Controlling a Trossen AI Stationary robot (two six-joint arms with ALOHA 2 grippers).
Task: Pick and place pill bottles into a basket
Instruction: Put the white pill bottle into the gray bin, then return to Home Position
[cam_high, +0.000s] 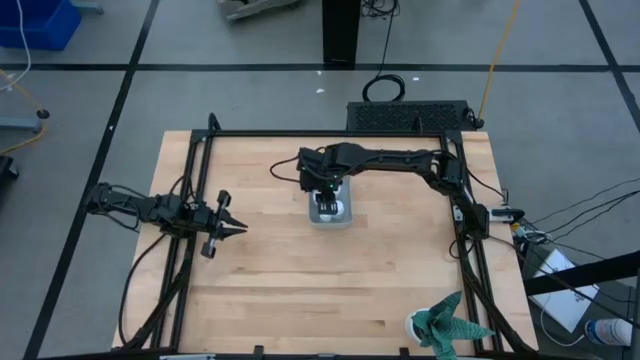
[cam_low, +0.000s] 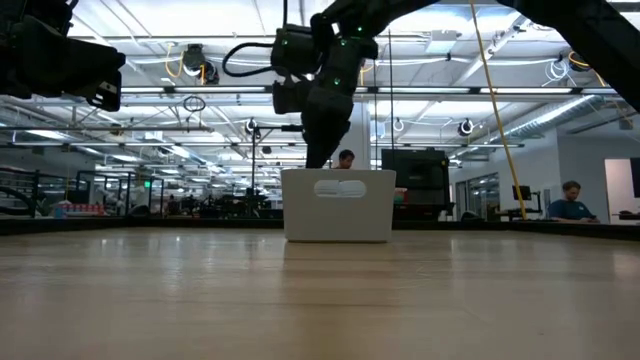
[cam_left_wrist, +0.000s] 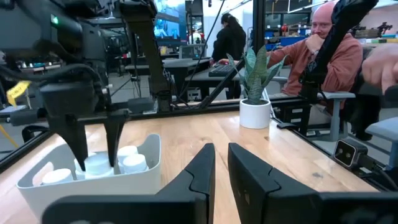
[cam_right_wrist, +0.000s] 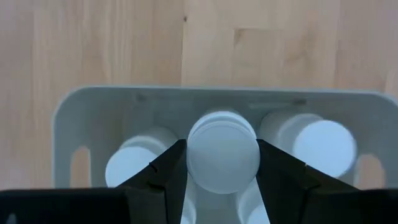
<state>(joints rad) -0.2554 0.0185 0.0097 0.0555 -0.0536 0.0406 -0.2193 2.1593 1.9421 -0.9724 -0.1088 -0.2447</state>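
The pale grey-blue basket (cam_high: 345, 215) stands mid-table and also shows in the low view (cam_low: 338, 205). My right gripper (cam_right_wrist: 221, 149) reaches down into it from above (cam_high: 326, 192), shut on a white pill bottle (cam_right_wrist: 222, 158). Other white bottles (cam_right_wrist: 323, 146) (cam_right_wrist: 134, 165) stand upright on the basket floor around it, and they also show in the left wrist view (cam_left_wrist: 134, 163). My left gripper (cam_left_wrist: 222, 168) waits near the table's left edge (cam_high: 232, 227), slightly open and empty, pointing toward the basket. My right gripper pinches the pill bottle between its two fingers (cam_right_wrist: 168, 171), one on each side of the bottle just below the cap (cam_right_wrist: 222, 140). The fingers point straight down. The bottle is upright inside the basket walls among the others (cam_left_wrist: 96, 165); I cannot tell if its bottom rests on the floor.
A green spiky plant in a white pot (cam_high: 445, 325) stands at the table's near right corner. A black mesh pad (cam_high: 405, 115) lies beyond the far edge. Black frame rails (cam_high: 190, 200) run along the table's sides. People sit beyond the table (cam_left_wrist: 323, 50).
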